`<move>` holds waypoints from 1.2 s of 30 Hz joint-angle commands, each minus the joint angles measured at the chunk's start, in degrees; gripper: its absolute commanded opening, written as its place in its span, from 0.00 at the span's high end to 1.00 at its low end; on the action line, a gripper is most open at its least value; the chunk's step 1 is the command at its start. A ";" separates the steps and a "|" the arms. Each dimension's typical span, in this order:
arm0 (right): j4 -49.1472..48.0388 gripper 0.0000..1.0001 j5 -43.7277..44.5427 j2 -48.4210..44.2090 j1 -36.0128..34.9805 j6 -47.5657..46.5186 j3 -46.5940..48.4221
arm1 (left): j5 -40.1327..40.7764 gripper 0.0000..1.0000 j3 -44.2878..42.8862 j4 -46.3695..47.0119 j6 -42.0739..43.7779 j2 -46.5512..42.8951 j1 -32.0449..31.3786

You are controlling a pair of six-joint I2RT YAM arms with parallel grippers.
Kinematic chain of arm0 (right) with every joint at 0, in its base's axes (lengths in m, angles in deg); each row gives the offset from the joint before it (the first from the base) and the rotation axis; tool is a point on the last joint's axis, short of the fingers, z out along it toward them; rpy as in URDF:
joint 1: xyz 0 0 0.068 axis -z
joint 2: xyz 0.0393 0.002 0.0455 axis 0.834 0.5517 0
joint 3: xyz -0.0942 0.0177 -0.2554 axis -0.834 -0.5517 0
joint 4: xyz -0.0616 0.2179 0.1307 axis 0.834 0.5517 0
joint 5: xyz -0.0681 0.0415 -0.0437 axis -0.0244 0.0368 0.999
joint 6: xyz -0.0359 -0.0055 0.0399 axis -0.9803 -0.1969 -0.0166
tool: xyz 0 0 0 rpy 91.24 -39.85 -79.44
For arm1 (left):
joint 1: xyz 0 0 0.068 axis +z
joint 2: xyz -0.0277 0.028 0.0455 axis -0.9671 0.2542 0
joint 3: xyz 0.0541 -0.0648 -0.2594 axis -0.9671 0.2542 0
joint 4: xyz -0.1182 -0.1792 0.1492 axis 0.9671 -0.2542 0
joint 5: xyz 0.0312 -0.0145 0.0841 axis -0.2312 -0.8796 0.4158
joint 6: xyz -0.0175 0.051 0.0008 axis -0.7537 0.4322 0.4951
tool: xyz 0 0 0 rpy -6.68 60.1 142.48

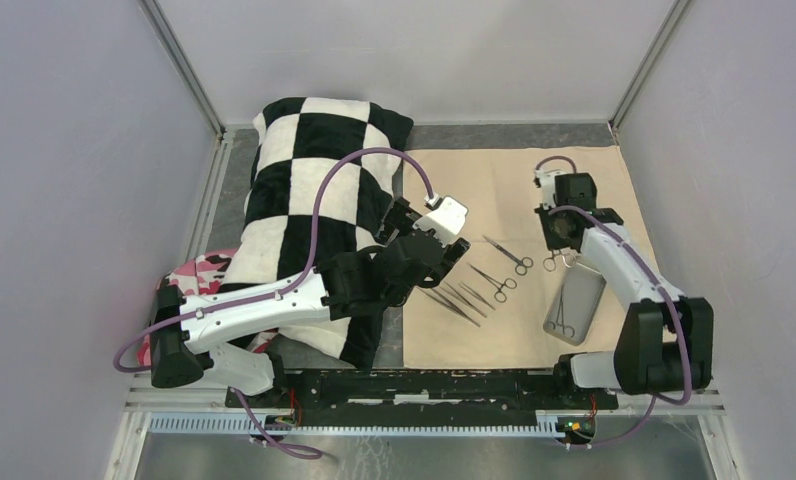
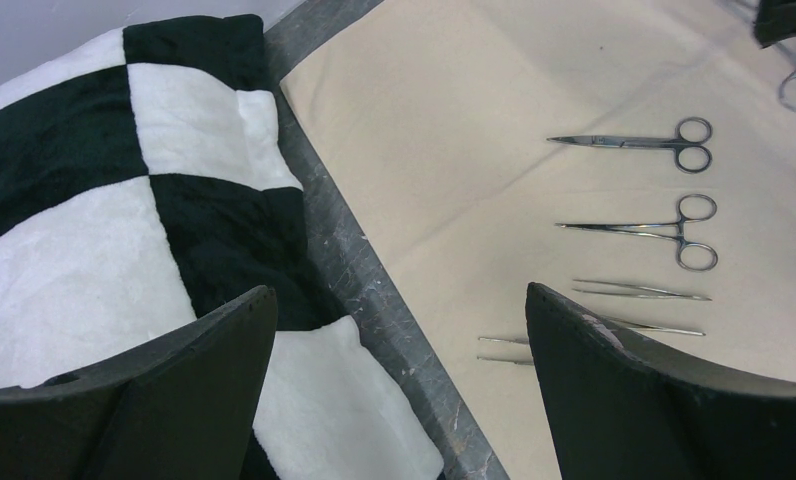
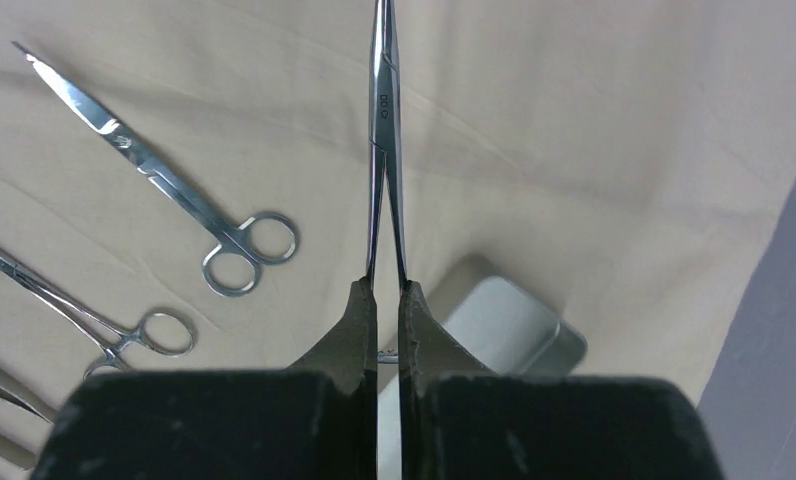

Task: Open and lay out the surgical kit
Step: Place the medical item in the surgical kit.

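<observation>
The beige cloth wrap lies spread open on the table. On it lie scissors, scissor-handled forceps and thin tweezers. The grey metal tray sits at the cloth's right with one more instrument inside. My right gripper is shut on a pair of forceps just above the tray's far end. My left gripper is open and empty, hovering over the cloth's left edge, with the tweezers and forceps to its right.
A black-and-white checkered pillow lies left of the cloth, under my left arm. A pink camouflage cloth pokes out at its near left. Grey walls close in the table on three sides.
</observation>
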 commanded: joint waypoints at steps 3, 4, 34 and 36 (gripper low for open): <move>-8.92 1.00 -1.56 7.86 -6.31 -15.10 3.44 | 0.64 0.00 -0.06 2.67 1.68 -1.31 -0.30; -9.06 1.00 -0.57 9.88 -7.33 -17.51 4.13 | 0.64 0.00 0.01 2.66 1.77 -1.38 -0.32; -15.83 1.00 -2.66 28.39 -9.73 -32.19 9.60 | 0.84 0.00 0.50 3.35 1.95 -1.58 0.13; -16.44 0.99 -2.44 29.00 -9.76 -32.19 9.15 | 0.79 0.00 0.55 3.32 1.95 -1.45 0.28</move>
